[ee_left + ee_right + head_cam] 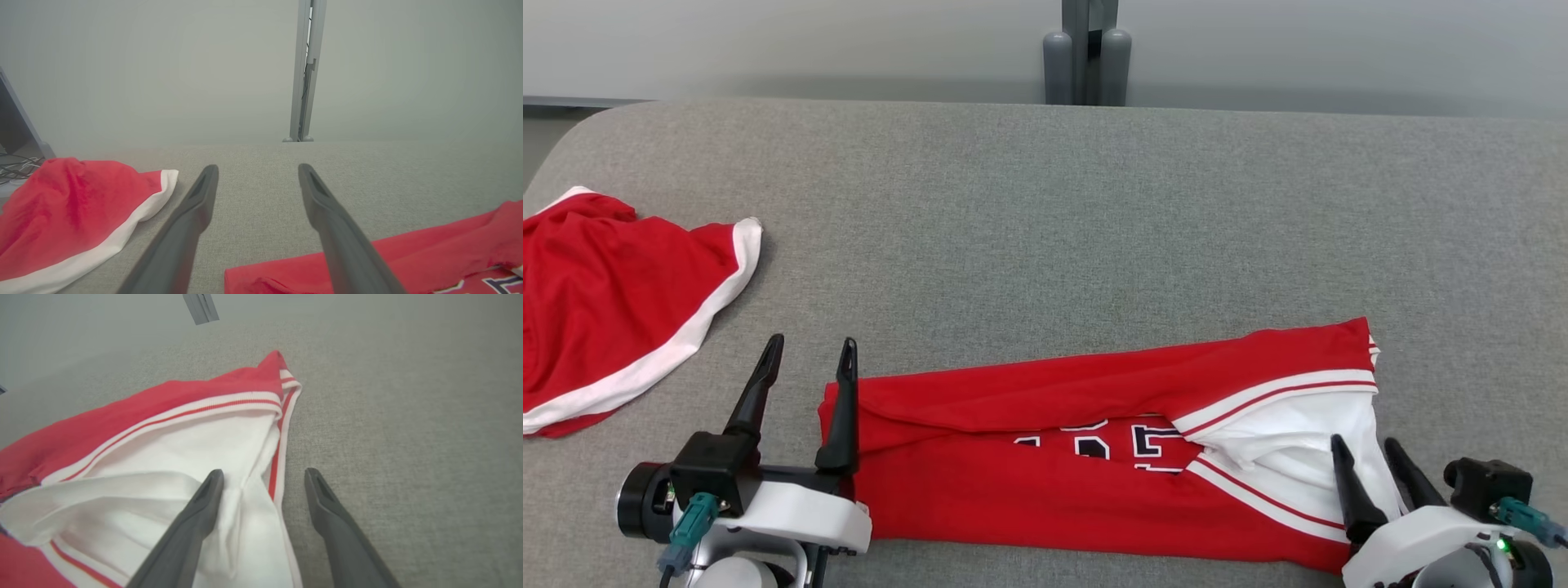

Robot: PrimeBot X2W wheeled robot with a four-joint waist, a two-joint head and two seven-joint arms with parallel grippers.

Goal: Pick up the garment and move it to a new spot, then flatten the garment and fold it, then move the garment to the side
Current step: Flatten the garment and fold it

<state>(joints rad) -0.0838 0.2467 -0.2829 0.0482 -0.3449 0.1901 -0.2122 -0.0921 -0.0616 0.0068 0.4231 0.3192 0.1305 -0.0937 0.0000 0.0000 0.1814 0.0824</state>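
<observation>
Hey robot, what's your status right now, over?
Both open and empty: left hand, right hand, one at each end of the jersey. Jersey folded lengthwise on the grey surface. Off to the left, second red garment, not in the way.

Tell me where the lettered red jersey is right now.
In the head view, the jersey lies across the near middle of the grey surface, between the left hand and the right hand.

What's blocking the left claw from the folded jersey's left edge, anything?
Probably nothing, so yes: the open left claw sits right beside the folded jersey, one finger already at its edge.
</observation>
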